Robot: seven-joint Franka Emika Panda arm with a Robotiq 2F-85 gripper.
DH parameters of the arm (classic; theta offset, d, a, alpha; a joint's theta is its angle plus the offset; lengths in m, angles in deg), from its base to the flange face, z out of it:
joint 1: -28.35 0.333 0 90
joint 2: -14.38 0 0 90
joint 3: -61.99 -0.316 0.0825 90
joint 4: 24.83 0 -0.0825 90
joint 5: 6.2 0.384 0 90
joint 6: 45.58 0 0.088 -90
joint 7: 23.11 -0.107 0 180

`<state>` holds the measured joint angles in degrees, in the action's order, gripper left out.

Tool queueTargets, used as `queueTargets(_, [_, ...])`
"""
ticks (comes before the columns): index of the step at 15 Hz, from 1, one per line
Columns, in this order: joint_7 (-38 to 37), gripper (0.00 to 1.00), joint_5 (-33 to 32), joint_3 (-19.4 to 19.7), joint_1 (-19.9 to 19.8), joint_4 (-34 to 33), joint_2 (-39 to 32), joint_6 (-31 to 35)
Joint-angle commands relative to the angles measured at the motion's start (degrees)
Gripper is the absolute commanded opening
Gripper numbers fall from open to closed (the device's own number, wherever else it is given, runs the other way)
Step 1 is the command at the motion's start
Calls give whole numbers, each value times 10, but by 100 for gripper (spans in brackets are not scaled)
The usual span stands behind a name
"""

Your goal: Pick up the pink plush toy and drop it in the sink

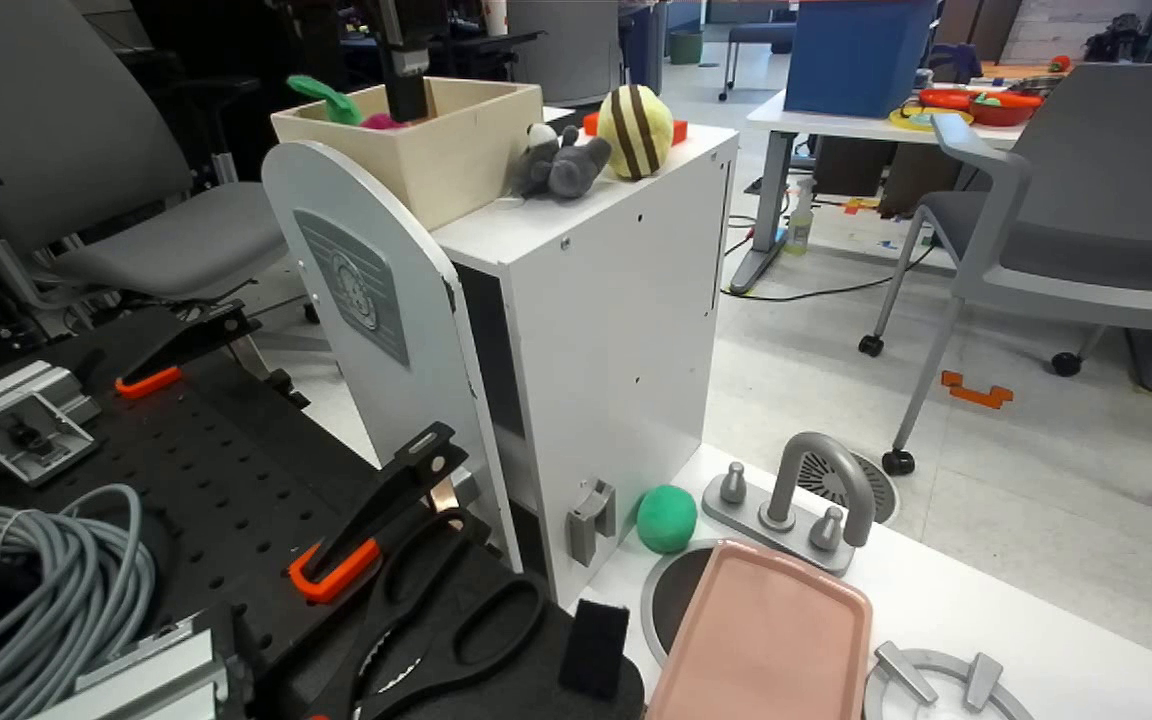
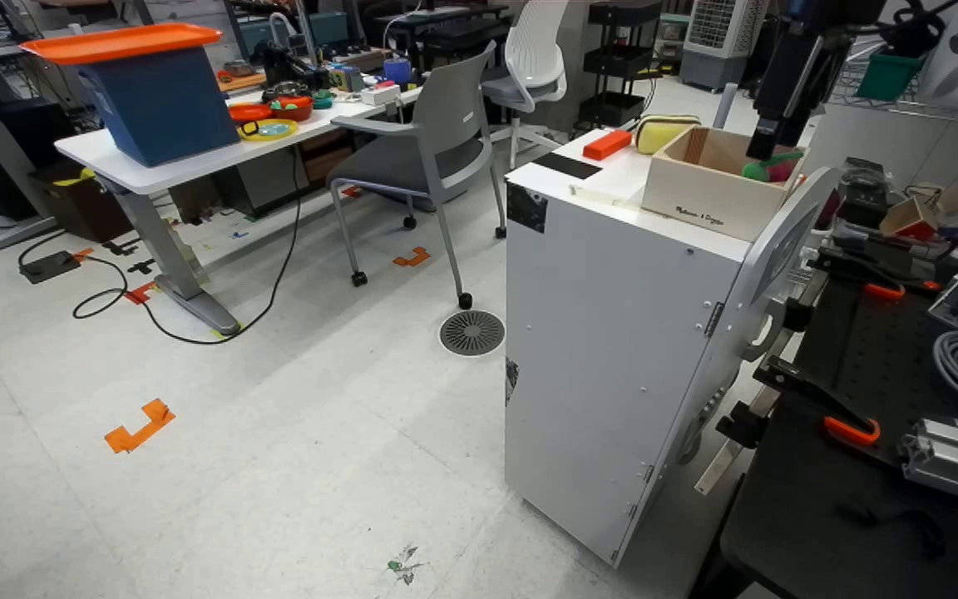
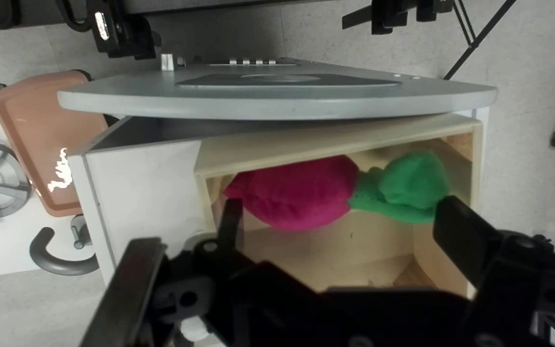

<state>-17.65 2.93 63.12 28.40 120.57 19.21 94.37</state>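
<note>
The pink plush toy (image 3: 297, 193) with its green leafy part (image 3: 415, 185) lies in a pale wooden box (image 3: 335, 144) on top of the white cabinet. Parts of the toy (image 1: 381, 121) show over the rim in both exterior views (image 2: 781, 171). My gripper (image 3: 339, 209) is open and empty at the box's mouth, fingers wide apart. The right fingertip overlaps the green leaf's edge; I cannot tell if they touch. My gripper shows in both exterior views (image 1: 406, 98) (image 2: 764, 141). The round grey-rimmed sink (image 1: 650, 605) sits low beside the faucet, partly covered by a pink tray (image 1: 766, 640).
A grey arched panel (image 1: 366, 290) stands along the box's side. A striped bee plush (image 1: 635, 132) and a grey plush (image 1: 571, 170) lie beside the box. A green ball (image 1: 667, 519) and the faucet (image 1: 806, 470) are next to the sink. Clamps (image 1: 386, 500) line the black table.
</note>
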Motion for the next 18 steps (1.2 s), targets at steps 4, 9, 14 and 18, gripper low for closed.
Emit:
queueTargets(4, [-67,100,-65,-7,-3,-2,3,-13])
queueTargets(9, [-77,100,-68,-8,-1,-4,-3,-24])
queueTargets(14, [-75,63,-68,-10,0,-5,-6,-21])
queueTargets(18, [-75,31,-68,-9,0,-6,-5,-24])
